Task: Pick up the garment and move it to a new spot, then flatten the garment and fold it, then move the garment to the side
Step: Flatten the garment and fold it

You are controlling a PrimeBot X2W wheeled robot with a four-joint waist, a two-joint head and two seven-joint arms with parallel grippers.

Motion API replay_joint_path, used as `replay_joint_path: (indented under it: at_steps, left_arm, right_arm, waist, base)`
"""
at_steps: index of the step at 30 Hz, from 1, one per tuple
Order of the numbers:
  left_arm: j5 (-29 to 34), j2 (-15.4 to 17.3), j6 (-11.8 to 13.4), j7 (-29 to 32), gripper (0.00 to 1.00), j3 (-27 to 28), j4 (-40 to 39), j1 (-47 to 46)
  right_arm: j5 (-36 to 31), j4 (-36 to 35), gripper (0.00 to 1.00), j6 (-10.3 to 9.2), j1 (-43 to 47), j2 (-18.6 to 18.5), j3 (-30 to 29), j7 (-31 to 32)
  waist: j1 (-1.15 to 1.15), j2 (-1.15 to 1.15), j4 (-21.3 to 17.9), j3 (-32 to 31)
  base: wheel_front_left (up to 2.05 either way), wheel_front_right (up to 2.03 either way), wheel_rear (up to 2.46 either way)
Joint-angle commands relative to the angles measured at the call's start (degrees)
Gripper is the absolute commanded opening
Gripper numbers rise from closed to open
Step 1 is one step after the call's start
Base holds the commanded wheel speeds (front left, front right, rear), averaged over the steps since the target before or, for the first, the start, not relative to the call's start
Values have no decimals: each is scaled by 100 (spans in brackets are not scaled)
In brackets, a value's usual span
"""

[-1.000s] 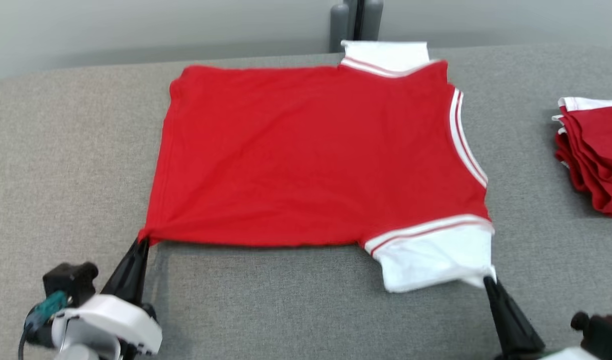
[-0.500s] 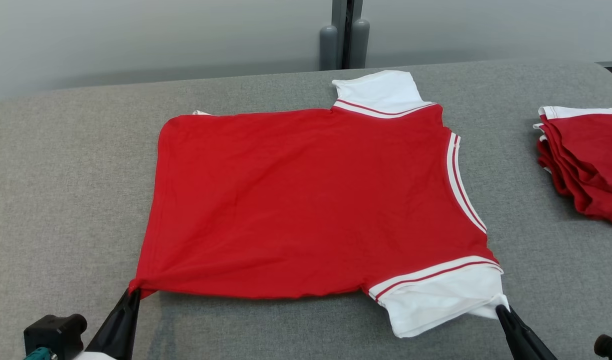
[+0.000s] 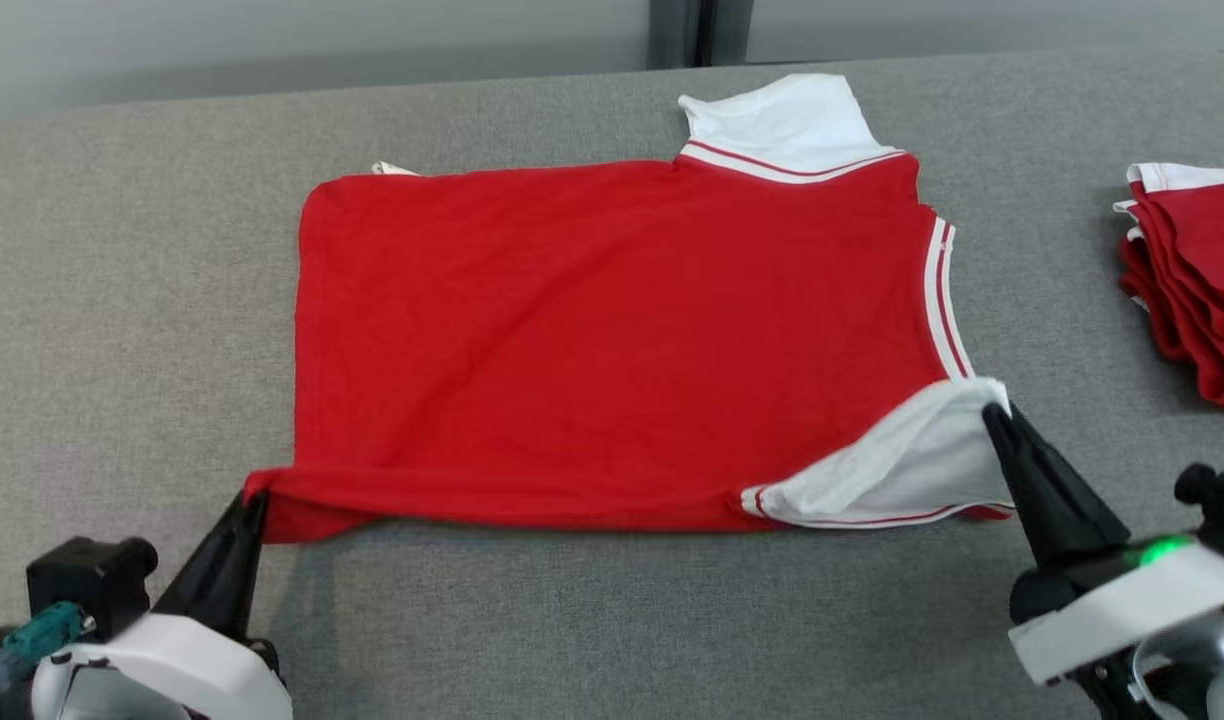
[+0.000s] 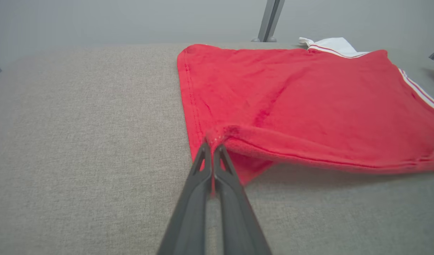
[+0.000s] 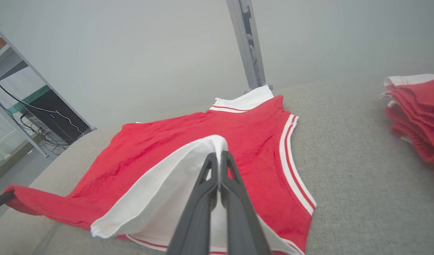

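Garment [image 3: 612, 330] pinched aloft: left gripper [image 3: 255, 500], right gripper [image 3: 994, 412]

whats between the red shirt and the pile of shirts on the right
Only bare grey table cover lies between the shirt and the pile, seen in the head and right wrist views.

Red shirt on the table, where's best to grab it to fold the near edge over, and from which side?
Pinch its two near corners from the robot's side, low: the hem corner, as the left gripper does, and the white sleeve tip, as the right gripper does. The red shirt lies flat, so only edges give a pinch.
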Motion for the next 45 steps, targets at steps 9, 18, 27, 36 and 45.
replay_joint_path:
  at_steps: [9, 18, 27, 36, 45]
  left_arm:
    - [33, 56, -303, 55, 0, -14, 394, -886]
    - [48, -58, -622, -113, 0, -152, 889, -1480]
    - [-19, -167, -878, -171, 38, -338, 1395, -1706]
    - [-28, -482, -813, -809, 100, -238, 1606, -1752]
    - [91, -906, -644, -2001, 100, 263, 1362, -1766]
  right_arm:
    - [134, 997, 0, 4, -1619, -628, 472, -300]
    - [383, 1974, 0, 4, -2444, -890, 837, -805]
    - [573, 2761, 0, 4, -2911, -1012, 1382, -1475]
    - [294, 3186, 100, 4, -2945, -1009, 1393, -2187]
    - [-987, 2529, 100, 4, -2357, -473, 311, -2373]
  waist:
    - [0, 0, 125, 709]
    - [0, 0, 228, 950]
    - [0, 0, 198, 1000]
    - [0, 0, 237, 838]
    - [0, 0, 208, 531]
  base:
    - [0, 0, 0]
    - [0, 0, 0]
    - [0, 0, 0]
    - [0, 0, 0]
    - [0, 0, 0]
